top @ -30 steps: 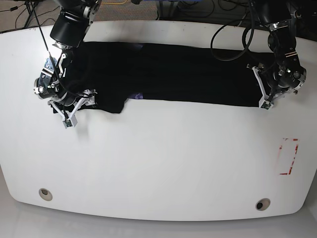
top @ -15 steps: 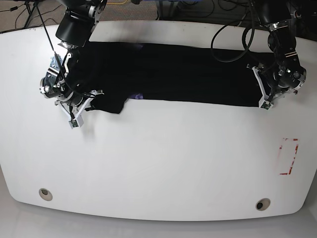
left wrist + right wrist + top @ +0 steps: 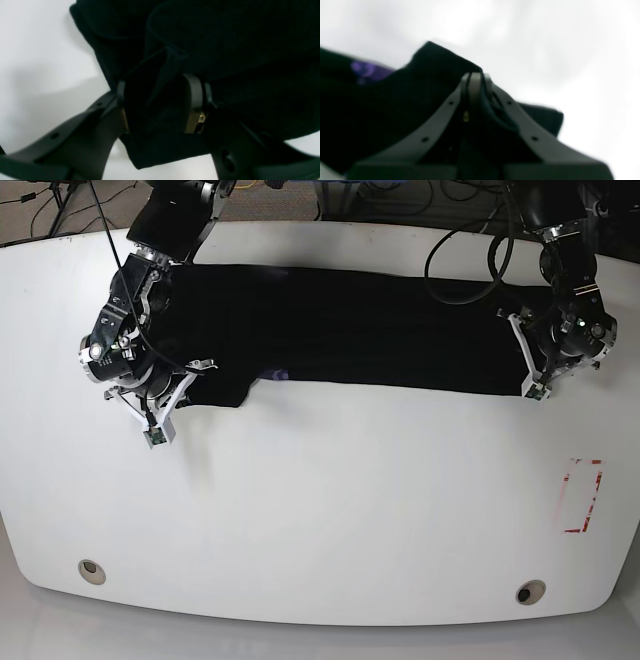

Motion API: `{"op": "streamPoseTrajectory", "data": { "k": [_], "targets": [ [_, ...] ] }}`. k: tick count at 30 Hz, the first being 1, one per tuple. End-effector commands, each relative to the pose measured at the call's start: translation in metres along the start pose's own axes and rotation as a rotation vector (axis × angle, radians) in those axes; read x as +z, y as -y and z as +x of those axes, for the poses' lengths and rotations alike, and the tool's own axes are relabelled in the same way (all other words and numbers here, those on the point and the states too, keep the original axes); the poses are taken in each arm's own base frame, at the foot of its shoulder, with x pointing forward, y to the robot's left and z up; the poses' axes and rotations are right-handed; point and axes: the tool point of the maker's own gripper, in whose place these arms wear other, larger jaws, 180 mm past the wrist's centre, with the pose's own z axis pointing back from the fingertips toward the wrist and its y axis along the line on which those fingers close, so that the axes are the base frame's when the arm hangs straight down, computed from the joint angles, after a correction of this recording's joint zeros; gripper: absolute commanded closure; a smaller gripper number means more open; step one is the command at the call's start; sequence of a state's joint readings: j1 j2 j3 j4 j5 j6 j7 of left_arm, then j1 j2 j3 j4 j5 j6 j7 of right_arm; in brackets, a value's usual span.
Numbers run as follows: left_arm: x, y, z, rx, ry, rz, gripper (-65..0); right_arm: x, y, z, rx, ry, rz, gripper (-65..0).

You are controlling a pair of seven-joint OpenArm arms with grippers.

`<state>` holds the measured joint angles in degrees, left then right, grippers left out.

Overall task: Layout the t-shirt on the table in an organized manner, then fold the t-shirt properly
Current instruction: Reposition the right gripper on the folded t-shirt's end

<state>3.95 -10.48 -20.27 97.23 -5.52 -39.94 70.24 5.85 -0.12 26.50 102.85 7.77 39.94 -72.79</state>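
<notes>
Base view: black cloth t-shirt lies stretched along glossy white table's far edge. Right gripper pinches its hem, left gripper clamps bunched cloth (layout step). Next: right gripper alone shifts its cloth, then lets go.

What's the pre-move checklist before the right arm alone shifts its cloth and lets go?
1. Left tool closed on cloth: ok, a bunched fold of the t-shirt sits between its fingers.
2. Right tool closed on cloth: ok, fingers pinched together over a black hem.
3. Shirt lies as one long band across the far side of the table: ok.
4. Shirt flat: not ok, a flap hangs out near the right tool.
5. Printed side up: cannot tell, only a purple patch peeks out.
6. Near table area free of objects: ok.
</notes>
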Motion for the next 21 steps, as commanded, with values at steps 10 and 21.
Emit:
{"op": "streamPoseTrajectory", "data": {
  "k": [10,21],
  "targets": [
    [0.005,-0.005,0.010,-0.006,0.031,0.015,-24.7,0.019,-0.046,-0.024,0.101,-0.077,0.046,-0.5],
    [0.004,-0.004,0.010,-0.006,0.030,0.014,-24.7,0.026,-0.113,-0.068,0.172,-0.102,0.348,-0.8]
  ]
}}
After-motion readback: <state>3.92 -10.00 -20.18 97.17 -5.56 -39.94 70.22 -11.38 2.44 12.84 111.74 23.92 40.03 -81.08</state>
